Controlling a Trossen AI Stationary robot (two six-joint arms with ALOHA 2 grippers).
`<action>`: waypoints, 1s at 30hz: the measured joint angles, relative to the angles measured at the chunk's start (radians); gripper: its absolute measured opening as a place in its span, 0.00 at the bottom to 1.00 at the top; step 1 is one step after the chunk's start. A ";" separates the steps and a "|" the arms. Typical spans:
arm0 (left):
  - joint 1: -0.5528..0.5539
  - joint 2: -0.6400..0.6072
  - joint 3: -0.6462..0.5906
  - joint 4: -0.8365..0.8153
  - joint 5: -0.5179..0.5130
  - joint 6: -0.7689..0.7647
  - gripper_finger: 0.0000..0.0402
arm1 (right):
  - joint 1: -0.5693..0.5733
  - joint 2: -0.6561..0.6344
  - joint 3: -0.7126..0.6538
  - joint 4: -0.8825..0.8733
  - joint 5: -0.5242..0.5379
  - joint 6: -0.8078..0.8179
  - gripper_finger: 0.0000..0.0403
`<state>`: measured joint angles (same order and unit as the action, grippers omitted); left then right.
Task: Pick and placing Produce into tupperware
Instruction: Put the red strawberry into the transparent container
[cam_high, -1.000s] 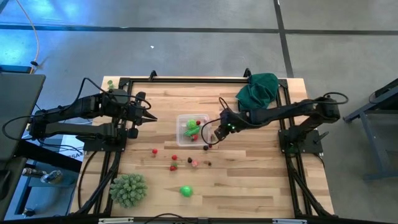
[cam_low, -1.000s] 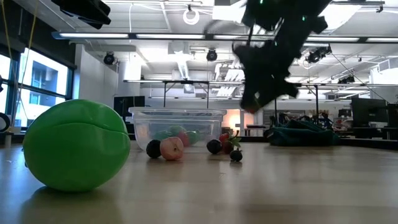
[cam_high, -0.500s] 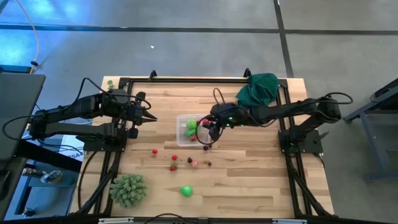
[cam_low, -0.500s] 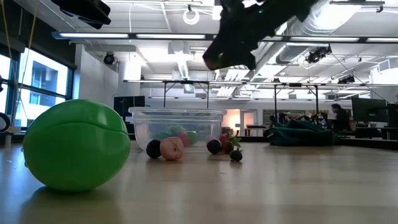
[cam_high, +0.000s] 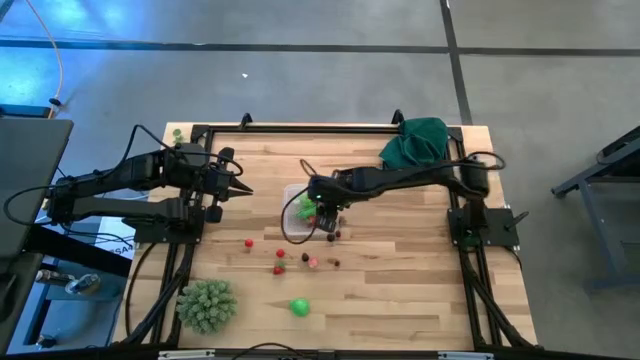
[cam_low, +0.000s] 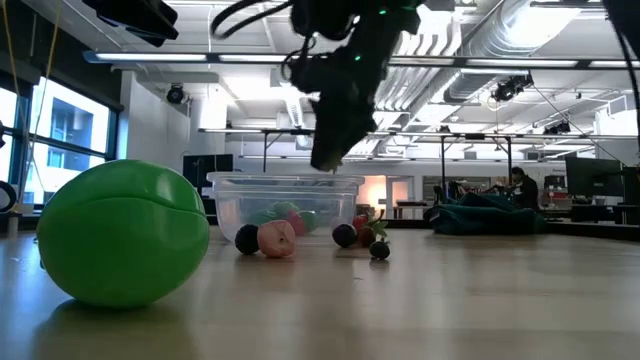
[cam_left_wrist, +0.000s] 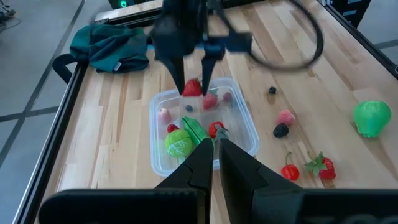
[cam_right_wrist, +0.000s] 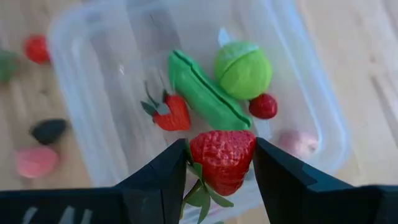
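R gripper (cam_right_wrist: 219, 163) w/ strawberry (cam_right_wrist: 222, 158) (over tupperware (cam_right_wrist: 311, 106)), spiky ball (cam_high: 207, 304) apart

A dark green cloth (cam_high: 415, 142) lies bunched at the table's (cam_high: 400, 300) far right corner. A large spiky pale-green ball (cam_high: 206, 304) sits near the front left corner, close to the table's left edge.

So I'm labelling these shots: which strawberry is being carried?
Find the clear tupperware mid-table. The right gripper hangs above it, clamping a red strawberry with green leaves. It alone is off the table; the smaller strawberry lies inside.
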<state>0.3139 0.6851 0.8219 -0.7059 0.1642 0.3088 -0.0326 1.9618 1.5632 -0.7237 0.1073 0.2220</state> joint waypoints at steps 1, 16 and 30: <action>0.000 0.000 0.000 0.000 0.000 0.000 0.05 | 0.000 0.027 0.031 -0.023 -0.002 -0.009 0.38; 0.000 0.000 0.000 0.000 0.000 0.000 0.05 | 0.000 0.258 0.235 -0.179 -0.056 -0.064 0.38; 0.000 0.000 0.000 0.000 0.000 0.000 0.05 | 0.000 0.265 0.235 -0.175 -0.059 -0.066 0.38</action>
<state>0.3141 0.6849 0.8218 -0.7055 0.1642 0.3088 -0.0322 2.2265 1.7985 -0.8982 0.0486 0.1562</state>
